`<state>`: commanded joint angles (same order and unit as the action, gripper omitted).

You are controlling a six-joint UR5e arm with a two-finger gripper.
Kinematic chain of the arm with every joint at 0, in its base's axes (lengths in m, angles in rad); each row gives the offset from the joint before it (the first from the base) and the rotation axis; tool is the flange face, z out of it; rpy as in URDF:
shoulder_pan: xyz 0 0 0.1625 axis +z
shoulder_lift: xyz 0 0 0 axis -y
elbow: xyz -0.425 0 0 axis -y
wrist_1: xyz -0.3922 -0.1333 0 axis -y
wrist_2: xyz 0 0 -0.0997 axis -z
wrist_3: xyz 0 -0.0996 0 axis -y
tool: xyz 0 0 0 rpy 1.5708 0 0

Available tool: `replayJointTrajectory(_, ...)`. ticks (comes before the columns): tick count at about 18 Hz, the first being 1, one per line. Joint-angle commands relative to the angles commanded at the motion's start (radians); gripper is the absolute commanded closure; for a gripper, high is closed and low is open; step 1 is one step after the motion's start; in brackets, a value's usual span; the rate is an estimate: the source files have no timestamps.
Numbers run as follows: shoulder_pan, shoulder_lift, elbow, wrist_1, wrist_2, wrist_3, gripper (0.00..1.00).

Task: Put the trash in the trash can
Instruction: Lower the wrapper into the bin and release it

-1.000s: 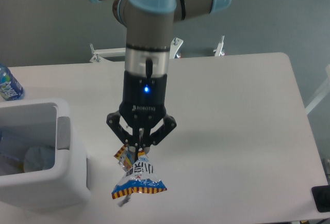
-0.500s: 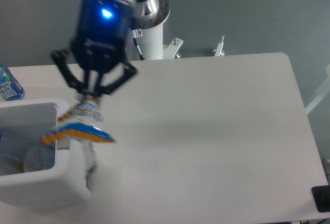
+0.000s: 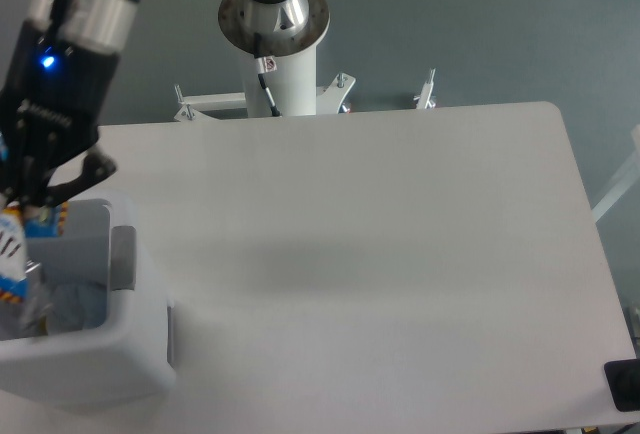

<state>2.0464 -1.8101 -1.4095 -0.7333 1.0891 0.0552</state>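
My gripper (image 3: 28,201) hangs over the white trash can (image 3: 140,339) at the far left edge of the view. It is shut on the blue-orange snack packet (image 3: 14,254), which dangles over the can's opening and is partly cut off by the frame. Pale crumpled material (image 3: 75,304) lies inside the can; I cannot tell which item it is. The crushed bottle and the silver wrapper do not show distinctly.
The white table (image 3: 380,254) spreads to the right of the can. The arm's base column (image 3: 275,39) stands behind the table's far edge. A dark object (image 3: 625,384) sits at the front right corner. The can's grey panel (image 3: 122,257) faces right.
My gripper has swung left with the snack packet, from above the table's middle to above the trash can's opening. The upright water bottle at the far left is now hidden behind the gripper.
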Motion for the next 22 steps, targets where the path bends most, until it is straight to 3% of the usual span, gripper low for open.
replayJointTrajectory(3,-0.002,0.003,-0.043,0.002,0.000,-0.006,0.94)
replayJointTrajectory(8,-0.002,-0.031,-0.051,0.002,0.002,0.000,0.92)
replayJointTrajectory(10,-0.002,-0.041,-0.057,0.002,0.003,0.000,0.78)
replayJointTrajectory(11,-0.005,-0.044,-0.060,0.002,0.003,0.002,0.64)
replayJointTrajectory(12,-0.003,-0.043,-0.065,0.003,0.003,0.003,0.41)
replayJointTrajectory(14,-0.003,-0.041,-0.063,0.003,0.003,0.009,0.08)
replayJointTrajectory(15,-0.003,-0.038,-0.063,0.002,0.005,0.009,0.00)
replayJointTrajectory(22,0.006,-0.023,-0.056,0.002,0.052,0.015,0.00)
